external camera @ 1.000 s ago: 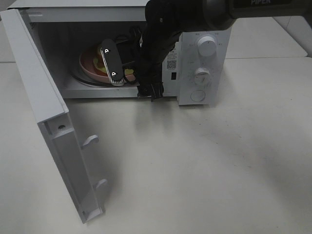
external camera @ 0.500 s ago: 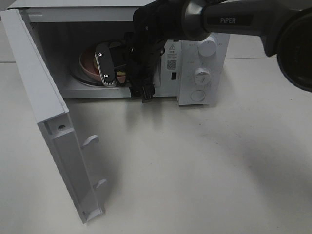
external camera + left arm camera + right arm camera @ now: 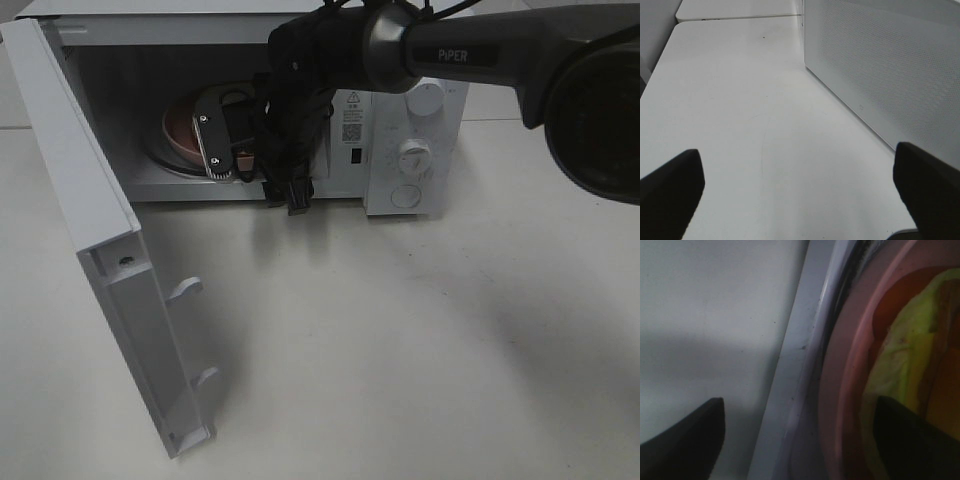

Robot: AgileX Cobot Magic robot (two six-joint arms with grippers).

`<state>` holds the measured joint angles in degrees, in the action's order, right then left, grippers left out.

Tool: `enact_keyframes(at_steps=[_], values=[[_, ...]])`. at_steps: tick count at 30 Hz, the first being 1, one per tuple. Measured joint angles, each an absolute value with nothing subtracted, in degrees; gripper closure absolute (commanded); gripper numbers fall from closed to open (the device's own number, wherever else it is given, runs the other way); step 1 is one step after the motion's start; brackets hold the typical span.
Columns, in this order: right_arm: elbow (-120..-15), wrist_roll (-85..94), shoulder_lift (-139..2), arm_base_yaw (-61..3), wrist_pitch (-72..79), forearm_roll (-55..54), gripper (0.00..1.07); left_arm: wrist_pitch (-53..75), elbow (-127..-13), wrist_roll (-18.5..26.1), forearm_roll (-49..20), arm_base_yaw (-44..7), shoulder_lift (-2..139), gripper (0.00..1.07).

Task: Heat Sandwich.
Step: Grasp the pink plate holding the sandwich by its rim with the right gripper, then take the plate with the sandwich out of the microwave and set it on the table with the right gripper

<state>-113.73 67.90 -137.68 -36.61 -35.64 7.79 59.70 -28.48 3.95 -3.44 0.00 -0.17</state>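
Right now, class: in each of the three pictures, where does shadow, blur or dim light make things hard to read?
Exterior high: the microwave cavity is dark, and the right end effector covers most of the plate. Right wrist: close and soft; the plate's rim and sandwich are blurred. Left wrist: evenly lit, the left end effector's fingers mere black silhouettes.

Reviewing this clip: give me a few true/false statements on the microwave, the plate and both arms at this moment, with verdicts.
1. The microwave door is closed. False: it is swung wide open.
2. The pink plate sits inside the microwave. True.
3. The right gripper is over the table, clear of the oven. False: it reaches into the cavity by the plate.
4. The left gripper has its jaws apart and holds nothing. True.
5. The sandwich lies on the plate. True.
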Motion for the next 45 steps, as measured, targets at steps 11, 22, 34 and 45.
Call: enact_keyframes(at_steps=[11, 22, 34, 45], values=[[-118.83, 67.9, -142.04, -36.61, -35.75, 7.05, 0.35, 59.7, -28.48, 3.95, -3.44, 0.0, -0.17, 0.1], [-119.35, 65.55, -141.52, -36.9, -36.15, 6.7, 1.07, 59.7, -28.48, 3.95, -3.44, 0.0, -0.17, 0.1], [-119.35, 65.6, -141.35, -36.9, -35.87, 5.67, 1.07, 59.7, -28.48, 3.95, -3.44, 0.0, -0.17, 0.1], [-117.63, 67.55, -139.86, -36.9, -36.27, 5.5, 1.07, 59.7, -28.48, 3.95, -3.44, 0.0, -0.17, 0.1]])
